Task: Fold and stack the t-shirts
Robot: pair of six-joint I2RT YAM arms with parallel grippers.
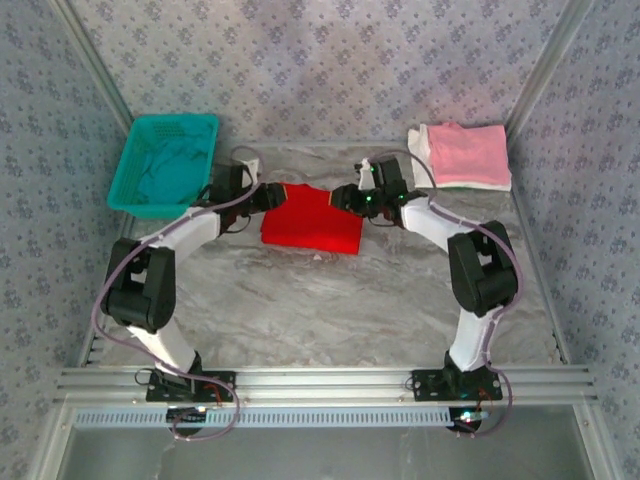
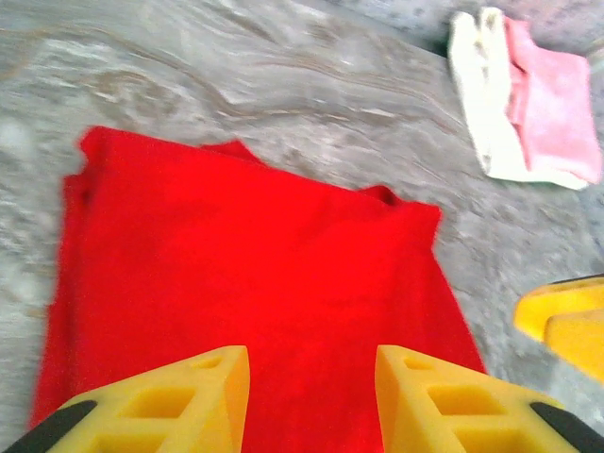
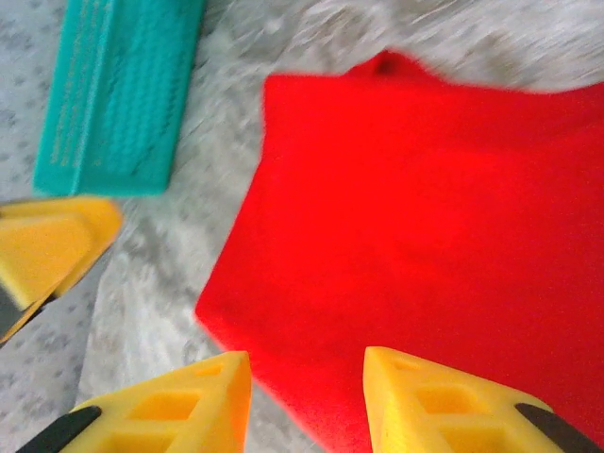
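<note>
A folded red t-shirt [image 1: 312,222] lies on the grey marbled counter [image 1: 330,300], toward its far edge. A teal basket [image 1: 175,121] sits at the far left corner. At the far right corner lies a white t-shirt [image 1: 470,184] under a pink t-shirt [image 1: 465,152].

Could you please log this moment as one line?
red t-shirt folded | left gripper jaws open | right gripper jaws open | pink t-shirt stacked

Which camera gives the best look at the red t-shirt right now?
Top external: the folded red t-shirt sits fully in frame, nearly its whole outline visible. The left wrist view shows it bigger, but the bottom edge of the picture cuts it off. The right wrist view is blurred and crops its right side and bottom.
</note>
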